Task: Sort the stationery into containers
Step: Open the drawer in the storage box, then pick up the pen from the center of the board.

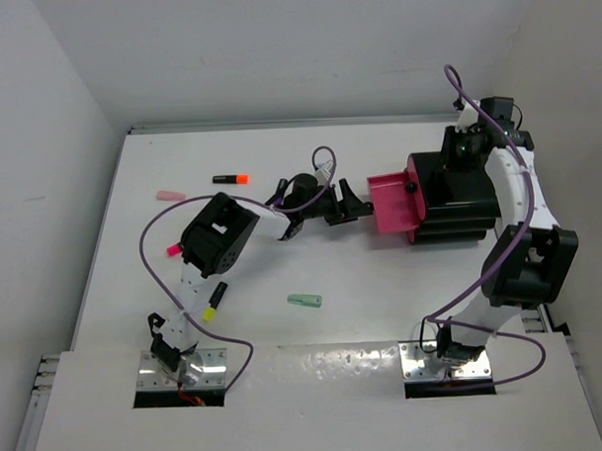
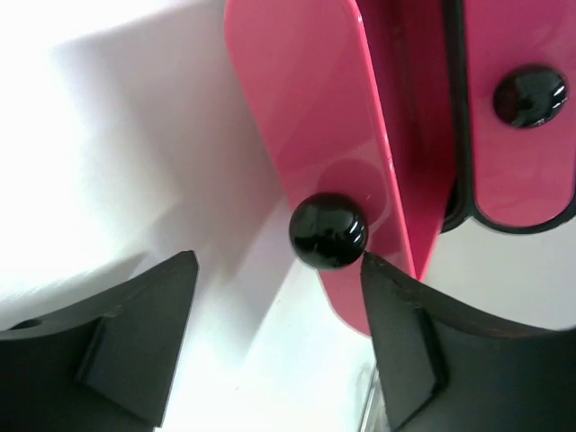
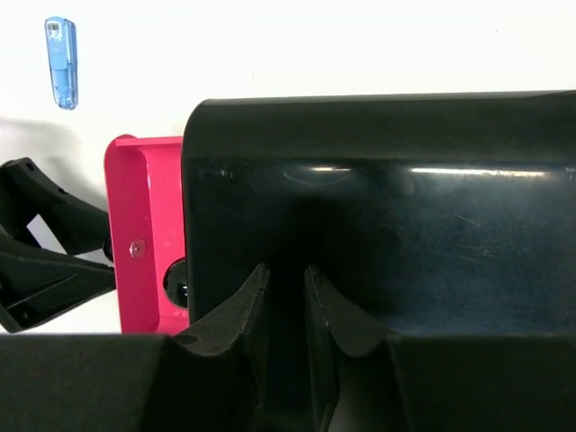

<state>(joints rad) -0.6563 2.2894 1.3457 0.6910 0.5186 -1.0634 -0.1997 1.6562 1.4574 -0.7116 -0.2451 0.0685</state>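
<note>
The containers are magenta drawers in a black box (image 1: 453,195). One drawer (image 1: 389,205) is pulled out to the left. My left gripper (image 1: 352,202) stands open in front of it. In the left wrist view the drawer's round black knob (image 2: 328,231) sits just ahead of the left gripper (image 2: 279,259), close against the right finger (image 2: 405,315). My right gripper (image 1: 463,146) is over the box's far top edge. Its fingers (image 3: 252,306) stand a narrow gap apart over the black box (image 3: 405,180), and the gap is too dark to read. Stationery lies loose on the table.
On the left lie a pink piece (image 1: 170,195), an orange-tipped highlighter (image 1: 230,177), a pink-tipped one (image 1: 173,250) and a yellow-tipped one (image 1: 213,303). A mint piece (image 1: 305,301) lies mid-table. A blue piece (image 3: 60,61) lies left of the box. A shut drawer's knob (image 2: 531,94) shows.
</note>
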